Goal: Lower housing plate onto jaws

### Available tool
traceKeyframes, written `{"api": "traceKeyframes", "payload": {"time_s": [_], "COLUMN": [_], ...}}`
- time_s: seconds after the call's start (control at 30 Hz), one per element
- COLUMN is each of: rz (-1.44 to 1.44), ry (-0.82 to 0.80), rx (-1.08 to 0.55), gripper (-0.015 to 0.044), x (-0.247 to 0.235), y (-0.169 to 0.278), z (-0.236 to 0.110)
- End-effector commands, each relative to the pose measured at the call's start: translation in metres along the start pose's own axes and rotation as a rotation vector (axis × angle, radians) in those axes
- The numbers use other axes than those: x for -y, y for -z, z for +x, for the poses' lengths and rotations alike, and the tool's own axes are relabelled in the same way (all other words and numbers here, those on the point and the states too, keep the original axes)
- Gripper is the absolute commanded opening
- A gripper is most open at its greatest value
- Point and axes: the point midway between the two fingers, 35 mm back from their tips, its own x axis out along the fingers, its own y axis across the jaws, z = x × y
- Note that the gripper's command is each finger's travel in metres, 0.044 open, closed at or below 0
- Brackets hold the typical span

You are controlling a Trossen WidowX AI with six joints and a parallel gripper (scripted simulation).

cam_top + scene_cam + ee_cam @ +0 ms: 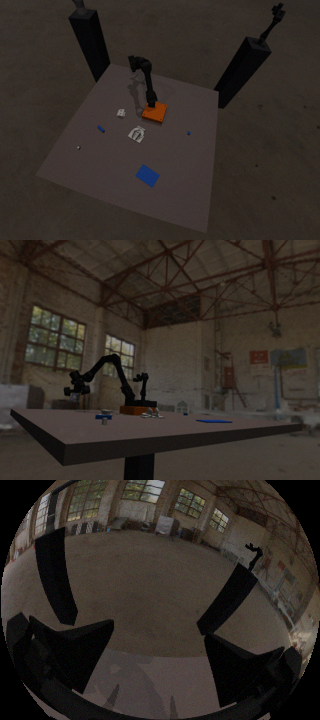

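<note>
My gripper [132, 64] [76, 391] [160, 632] is open and empty, raised above the far left part of the table, well away from the white parts. A small white plate with dark holes [120, 112] [105, 411], which looks like the housing plate, lies left of the orange box. The white base [139, 140] [155, 417] stands in front of the orange box, apart from that plate. Two jaws [136, 134] stick up from the base, with no plate seen over them. Their seating on the pins is too small to tell.
My arm stands on the orange box [155, 112] [130, 410]. Also on the table are a blue bar [101, 128] [103, 416], a white block [78, 147] [104, 421], a blue block [188, 133] [185, 414] and a blue sheet [147, 175] [214, 421]. Two dark pillars stand beyond the table.
</note>
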Motion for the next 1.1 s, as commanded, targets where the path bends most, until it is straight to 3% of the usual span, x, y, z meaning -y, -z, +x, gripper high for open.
{"api": "traceKeyframes", "payload": {"time_s": [0.0,0.5,1.07], "rz": [-0.067,-0.258,-0.614], "ry": [-0.092,-0.430,-0.758], "rx": [-0.029,-0.140,-0.307], "gripper": [0.0440,0.0440,0.0440], "x": [-0.025,-0.100,-0.120], "y": [0.008,0.054,0.129], "z": [-0.025,-0.138,-0.279]}}
